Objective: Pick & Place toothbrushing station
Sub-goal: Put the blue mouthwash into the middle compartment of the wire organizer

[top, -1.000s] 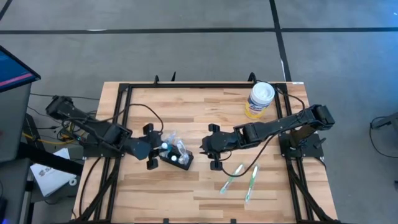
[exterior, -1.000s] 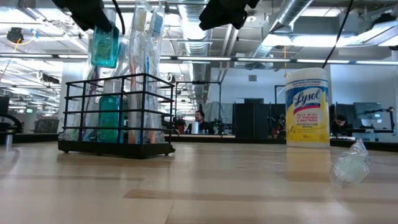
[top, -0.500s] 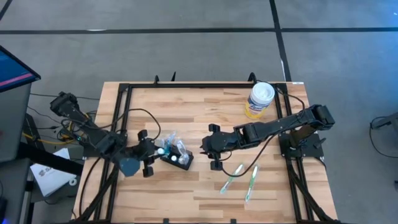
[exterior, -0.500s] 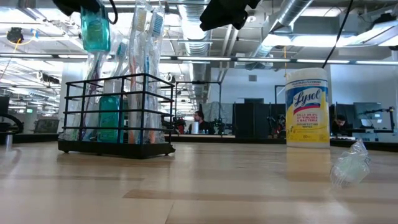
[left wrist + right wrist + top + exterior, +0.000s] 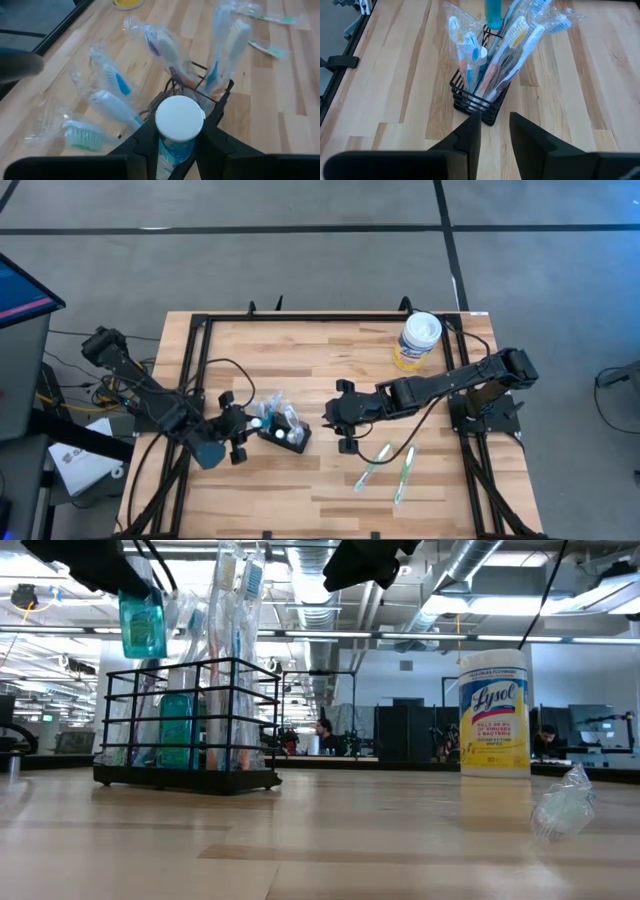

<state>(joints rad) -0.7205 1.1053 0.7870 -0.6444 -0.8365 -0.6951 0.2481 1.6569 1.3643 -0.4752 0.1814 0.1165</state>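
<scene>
While wire-black, toothbrushing station (image 5: 187, 725) boxy.

You get overhead looking straight down; low camera level across the tabletop; both wrist cameras close, angled down at the toothbrushing station (image 5: 284, 431), shared by all.

open workshop with a grey floor

pale wooden worktop (image 5: 330, 370) stands on grey carpet (image 5: 300, 270) crossed by dark lines; beyond it, silver ceiling ducts (image 5: 455, 580), strip lights (image 5: 560, 637), dark desks and a seated person (image 5: 322, 735) far off.
</scene>
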